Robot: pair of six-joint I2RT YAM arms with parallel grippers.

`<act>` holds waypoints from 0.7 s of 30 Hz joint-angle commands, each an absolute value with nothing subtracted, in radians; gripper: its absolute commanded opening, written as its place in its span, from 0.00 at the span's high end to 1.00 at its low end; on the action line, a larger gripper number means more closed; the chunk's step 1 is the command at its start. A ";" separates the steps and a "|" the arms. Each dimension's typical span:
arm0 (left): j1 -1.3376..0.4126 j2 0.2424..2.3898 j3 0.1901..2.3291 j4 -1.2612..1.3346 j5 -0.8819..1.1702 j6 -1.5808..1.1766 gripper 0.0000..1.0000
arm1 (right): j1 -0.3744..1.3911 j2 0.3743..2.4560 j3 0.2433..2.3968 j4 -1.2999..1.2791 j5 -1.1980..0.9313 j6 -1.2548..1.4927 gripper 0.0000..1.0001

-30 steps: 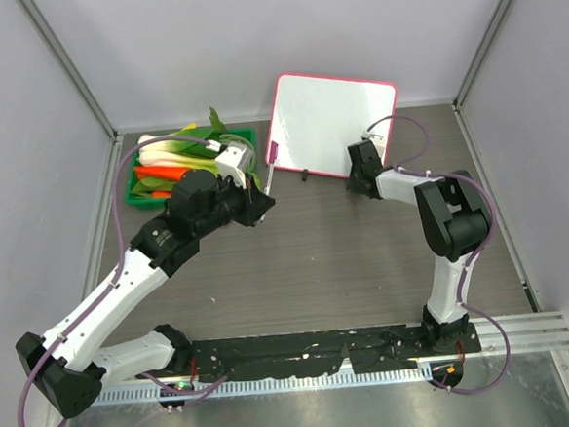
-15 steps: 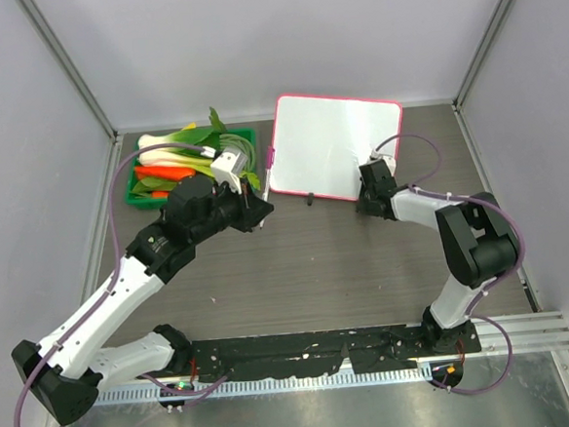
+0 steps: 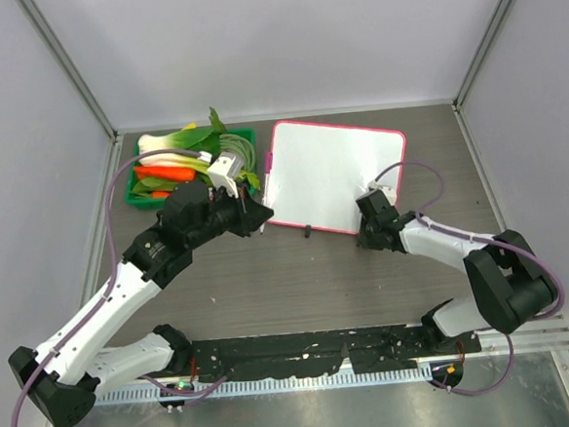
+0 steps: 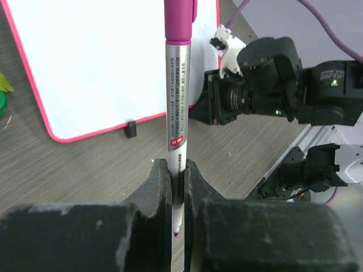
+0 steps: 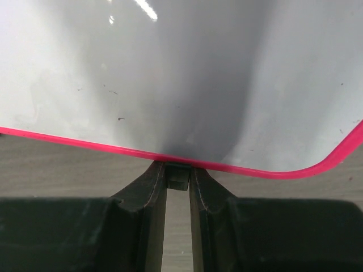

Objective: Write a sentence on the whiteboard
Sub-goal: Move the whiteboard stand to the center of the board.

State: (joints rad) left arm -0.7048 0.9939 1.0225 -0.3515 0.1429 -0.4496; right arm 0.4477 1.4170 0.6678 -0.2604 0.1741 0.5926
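Note:
The whiteboard (image 3: 335, 171), white with a pink-red frame, lies tilted on the table at the back centre. Its face is blank and no sentence shows on it. My right gripper (image 3: 364, 229) is shut on the black foot (image 5: 177, 175) at the board's near right edge (image 5: 181, 73). My left gripper (image 3: 262, 215) is shut on a marker (image 4: 177, 85) with a silver barrel and magenta cap, cap end pointing away. It holds the marker just left of the board's near left corner (image 4: 102, 56). The other black foot (image 4: 131, 129) rests on the table.
A green tray (image 3: 143, 143) holding leek, carrots and greens stands at the back left, close to the left gripper and the board's left edge. Grey walls close in the back and sides. The right arm (image 4: 266, 85) shows past the board in the left wrist view.
The right gripper has pulled the whiteboard by its foot toward the near edge, and the board has slid with its face turned up all along. The left gripper with the marker has shifted slightly.

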 commanded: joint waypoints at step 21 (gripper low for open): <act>-0.706 0.867 0.957 -0.316 0.180 -0.529 1.00 | 0.948 1.293 0.563 -0.500 0.310 0.900 0.99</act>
State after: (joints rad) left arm -0.7048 0.8894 0.9619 -0.3489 0.1768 -0.5201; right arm 0.8890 1.2598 0.5594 -0.4221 0.3511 0.8585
